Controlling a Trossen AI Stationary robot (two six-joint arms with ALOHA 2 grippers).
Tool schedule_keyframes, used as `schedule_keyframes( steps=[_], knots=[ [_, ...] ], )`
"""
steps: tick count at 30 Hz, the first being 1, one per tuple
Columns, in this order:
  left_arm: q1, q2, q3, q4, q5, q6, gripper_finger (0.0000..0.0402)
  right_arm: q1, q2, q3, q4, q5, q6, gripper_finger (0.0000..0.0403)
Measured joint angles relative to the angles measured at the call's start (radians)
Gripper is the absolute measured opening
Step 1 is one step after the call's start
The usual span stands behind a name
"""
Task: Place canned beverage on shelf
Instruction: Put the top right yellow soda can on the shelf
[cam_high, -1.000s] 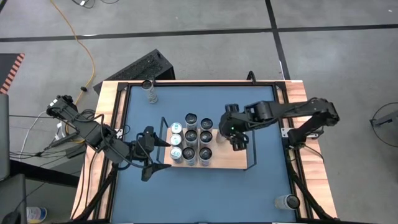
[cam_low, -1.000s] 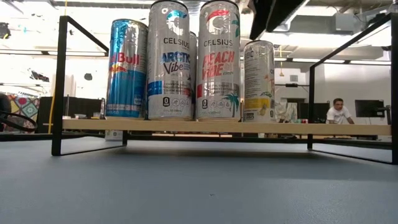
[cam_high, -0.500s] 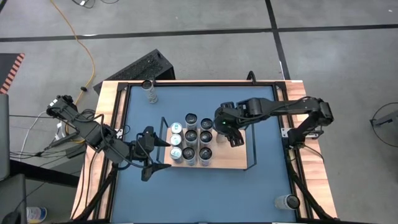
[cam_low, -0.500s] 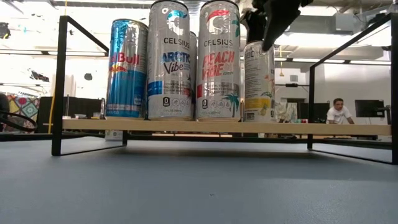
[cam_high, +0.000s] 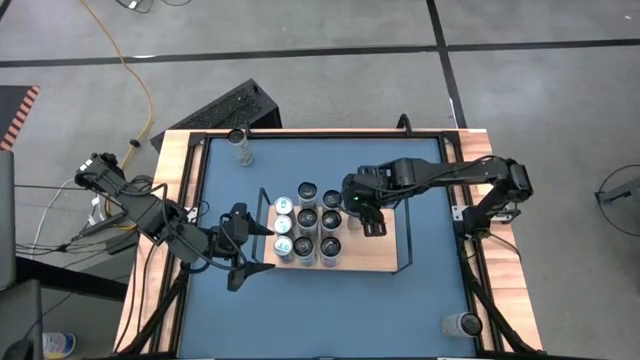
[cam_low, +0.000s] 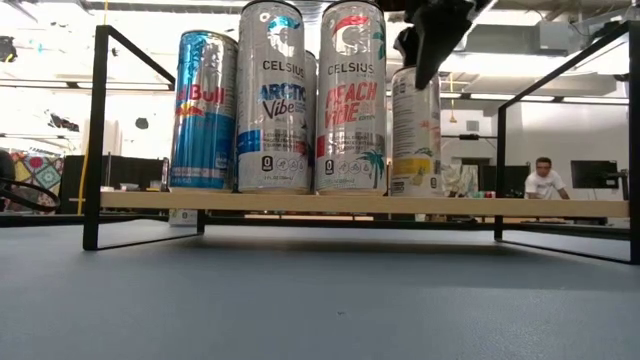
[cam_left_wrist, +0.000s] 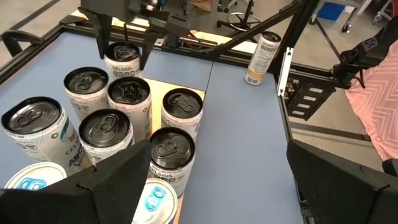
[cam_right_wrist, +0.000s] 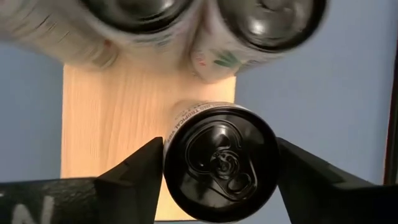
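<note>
The right gripper (cam_right_wrist: 217, 180) grips a can (cam_right_wrist: 221, 163) standing on the shelf (cam_right_wrist: 118, 118); the left gripper (cam_high: 250, 249) waits open beside it.

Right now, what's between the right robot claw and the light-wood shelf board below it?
A white drink can with a black top stands on the light-wood shelf board, under the right gripper. The right wrist view shows it.

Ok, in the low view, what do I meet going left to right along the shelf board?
Left shelf post → Red Bull can → Celsius Arctic Vibe can → Celsius Peach Vibe can → pale can with the right tool down over its top → right shelf post.
</note>
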Motion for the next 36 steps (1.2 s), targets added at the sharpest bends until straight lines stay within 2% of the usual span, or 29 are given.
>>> schedule_keyframes(
  steps=[5,10,17,28,33,36],
  knots=[
    [0.0,0.0,0.0,0.0,0.0,0.0,0.0361,0.007,0.0,0.0,-0.007,0.027,0.151,0.0245],
    [0.0,0.0,0.0,0.0,0.0,0.005,0.0361,0.022,0.0,0.0,-0.011,0.088,0.291,0.0243],
    [0.0,0.0,0.0,0.0,0.0,0.01,0.0361,0.021,0.0,0.0,-0.009,0.111,0.481,0.0242],
    [0.0,0.0,0.0,0.0,0.0,0.018,0.0361,0.042,0.0,0.0,-0.013,0.179,0.585,0.0241],
    [0.0,0.0,0.0,0.0,0.0,0.018,0.0361,0.047,0.0,0.0,-0.047,0.178,0.592,0.0241],
    [0.0,0.0,0.0,0.0,0.0,0.018,0.0361,0.046,0.0,0.0,-0.073,0.178,0.651,0.0241]
  ],
)
